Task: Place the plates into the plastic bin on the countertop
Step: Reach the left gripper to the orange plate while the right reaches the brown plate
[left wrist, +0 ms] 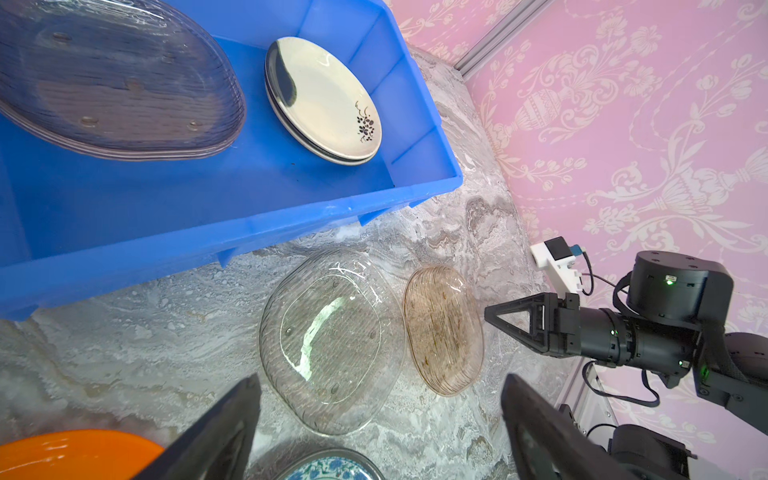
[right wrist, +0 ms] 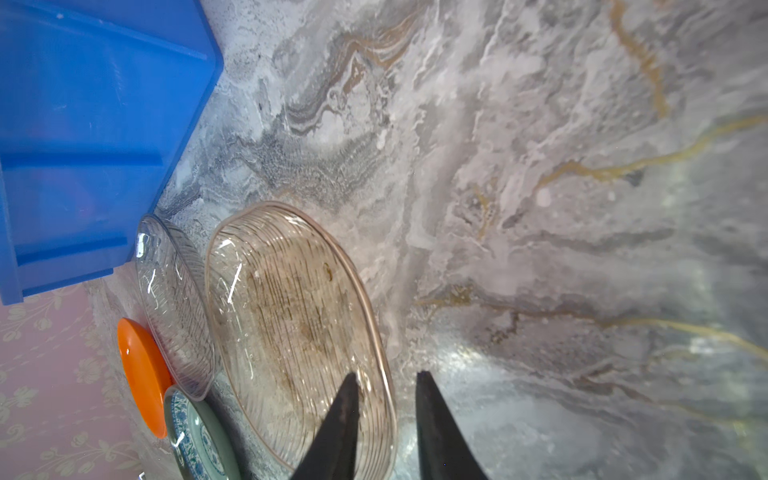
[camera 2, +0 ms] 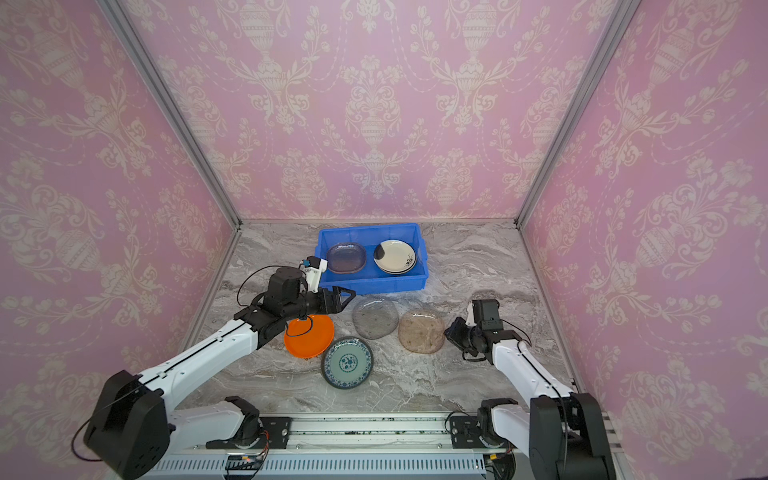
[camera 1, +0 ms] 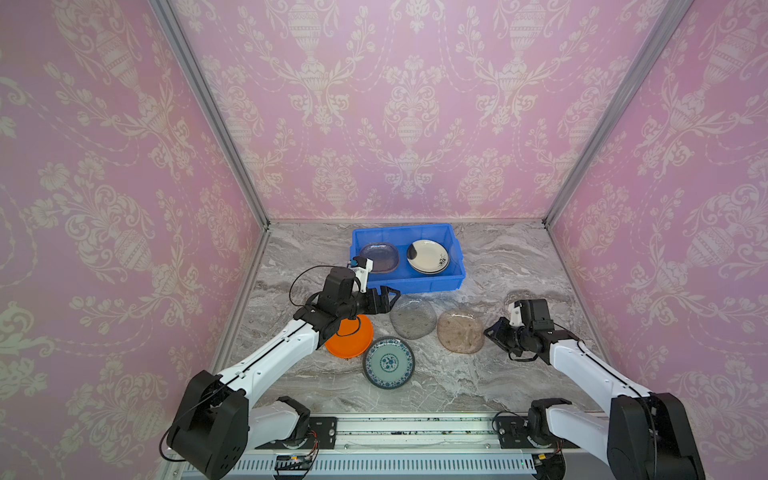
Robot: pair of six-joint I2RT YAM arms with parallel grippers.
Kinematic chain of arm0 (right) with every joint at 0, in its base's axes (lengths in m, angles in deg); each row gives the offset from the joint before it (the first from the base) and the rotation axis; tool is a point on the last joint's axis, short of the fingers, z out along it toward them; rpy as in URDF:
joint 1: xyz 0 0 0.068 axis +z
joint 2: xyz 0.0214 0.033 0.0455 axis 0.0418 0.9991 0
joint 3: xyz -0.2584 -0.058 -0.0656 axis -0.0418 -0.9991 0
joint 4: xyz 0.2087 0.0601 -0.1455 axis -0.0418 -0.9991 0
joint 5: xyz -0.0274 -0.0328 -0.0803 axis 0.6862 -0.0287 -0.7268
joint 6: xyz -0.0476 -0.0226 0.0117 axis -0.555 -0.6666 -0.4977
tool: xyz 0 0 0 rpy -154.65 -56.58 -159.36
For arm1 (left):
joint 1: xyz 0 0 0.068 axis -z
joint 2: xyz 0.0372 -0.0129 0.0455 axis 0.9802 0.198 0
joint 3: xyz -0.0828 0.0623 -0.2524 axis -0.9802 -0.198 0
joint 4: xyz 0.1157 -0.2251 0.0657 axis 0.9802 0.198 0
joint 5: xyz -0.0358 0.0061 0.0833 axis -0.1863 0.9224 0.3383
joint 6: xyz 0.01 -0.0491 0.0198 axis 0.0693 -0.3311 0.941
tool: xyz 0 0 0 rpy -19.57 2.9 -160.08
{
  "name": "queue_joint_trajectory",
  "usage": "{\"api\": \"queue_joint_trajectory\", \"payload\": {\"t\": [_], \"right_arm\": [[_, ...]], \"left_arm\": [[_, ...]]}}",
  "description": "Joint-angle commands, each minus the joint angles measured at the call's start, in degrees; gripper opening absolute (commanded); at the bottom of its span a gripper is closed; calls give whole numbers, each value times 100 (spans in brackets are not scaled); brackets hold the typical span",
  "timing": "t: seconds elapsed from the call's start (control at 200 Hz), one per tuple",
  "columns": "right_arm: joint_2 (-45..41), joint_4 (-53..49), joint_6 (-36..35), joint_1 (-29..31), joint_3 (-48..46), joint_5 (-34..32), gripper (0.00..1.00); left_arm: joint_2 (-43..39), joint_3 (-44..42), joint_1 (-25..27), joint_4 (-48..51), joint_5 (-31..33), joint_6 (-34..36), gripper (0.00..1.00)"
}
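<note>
Both arms: white moulded link shells (camera 1: 274, 353) between black joint housings (camera 1: 208, 419). A thin black cable (camera 1: 290, 291) loops off the left wrist. White camera bracket with blue plug (left wrist: 555, 257). Right gripper (left wrist: 488, 312): black open-frame triangular fingers (left wrist: 519, 300). Green indicator lights (left wrist: 669, 281) on a black motor drum. Screwed black base plates (camera 1: 324, 428).

Glossy plastic bin (camera 1: 415, 286) — veined marble countertop (camera 1: 519, 257).

On the countertop (camera 1: 519, 270) the bin (camera 1: 415, 283) sits at twelve o'clock, holding two plate stacks (camera 1: 428, 256) abreast; four loose plates (camera 1: 413, 318) lie before it, toward six.
</note>
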Motion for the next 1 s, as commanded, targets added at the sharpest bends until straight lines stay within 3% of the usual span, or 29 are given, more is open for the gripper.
{"api": "queue_joint_trajectory", "payload": {"t": [0.0, 0.55, 0.996], "right_arm": [[123, 272, 122, 116, -65, 25, 27], [729, 441, 215, 386, 30, -139, 26], [496, 62, 50, 449, 114, -472, 6]], "left_arm": [[1, 0, 37, -91, -95, -117, 92], [229, 149, 37, -123, -163, -64, 91], [392, 220, 37, -174, -194, -29, 90]]}}
